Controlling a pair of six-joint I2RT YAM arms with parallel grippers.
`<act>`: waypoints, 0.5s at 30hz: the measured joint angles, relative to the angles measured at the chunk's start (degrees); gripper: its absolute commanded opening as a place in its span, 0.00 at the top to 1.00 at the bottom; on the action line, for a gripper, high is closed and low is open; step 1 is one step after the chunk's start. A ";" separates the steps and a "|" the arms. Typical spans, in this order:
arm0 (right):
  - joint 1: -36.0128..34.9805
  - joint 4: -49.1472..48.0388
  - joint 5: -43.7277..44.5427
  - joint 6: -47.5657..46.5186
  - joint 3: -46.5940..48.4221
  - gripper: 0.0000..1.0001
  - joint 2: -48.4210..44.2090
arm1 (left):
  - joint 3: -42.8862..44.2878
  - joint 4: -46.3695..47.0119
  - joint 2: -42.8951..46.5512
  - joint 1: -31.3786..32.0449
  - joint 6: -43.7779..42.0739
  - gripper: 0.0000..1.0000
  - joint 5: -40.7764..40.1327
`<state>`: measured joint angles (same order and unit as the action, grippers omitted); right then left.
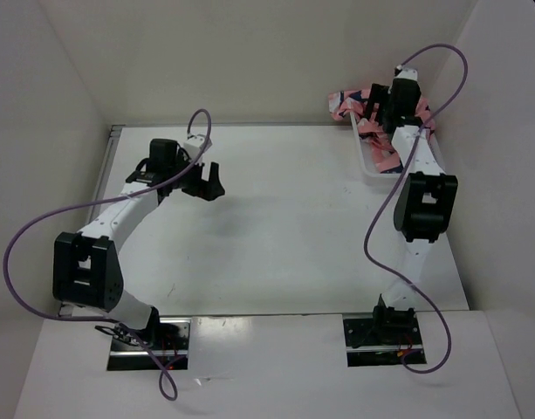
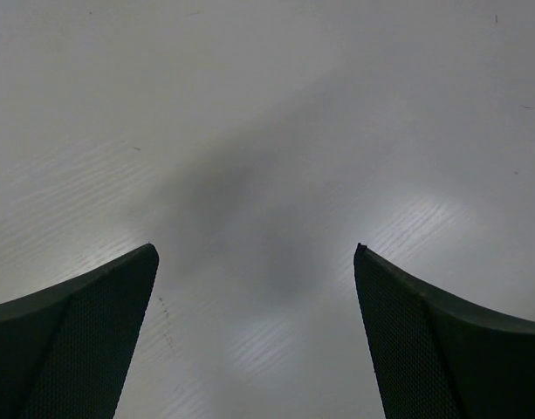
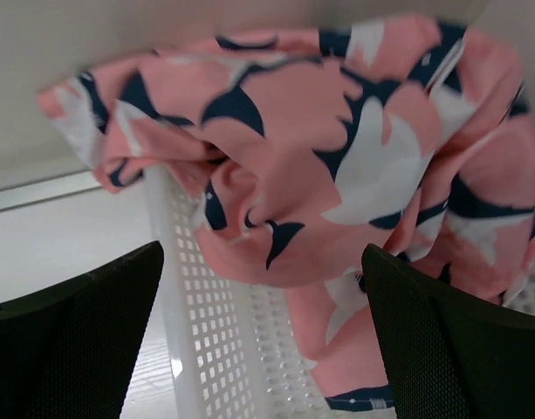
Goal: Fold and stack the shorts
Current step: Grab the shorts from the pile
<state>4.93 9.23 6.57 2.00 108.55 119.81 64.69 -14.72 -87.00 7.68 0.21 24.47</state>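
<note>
The salmon-pink shorts (image 1: 354, 106) with navy-and-white shapes lie bunched in a white mesh basket (image 1: 369, 166) at the table's far right corner. They fill the right wrist view (image 3: 337, 166), draped over the basket's wall (image 3: 206, 332). My right gripper (image 1: 378, 109) hangs over the basket, jaws open, with the shorts just ahead of the fingertips (image 3: 263, 262) and nothing between them. My left gripper (image 1: 203, 182) is open and empty over bare table at the left (image 2: 257, 253).
White walls stand close on the left, back and right of the table (image 1: 276, 227). Purple cables (image 1: 40, 227) loop from both arms. The basket sits against the right wall.
</note>
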 measured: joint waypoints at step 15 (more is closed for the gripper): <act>-0.09 4.70 6.56 8.66 10.23 0.55 15.69 | 0.48 -1.77 -3.37 0.74 0.02 0.00 -3.63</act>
<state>4.84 13.93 13.13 10.66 118.78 135.50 65.17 -16.49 -90.37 8.43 0.23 20.84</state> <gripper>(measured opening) 0.600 0.995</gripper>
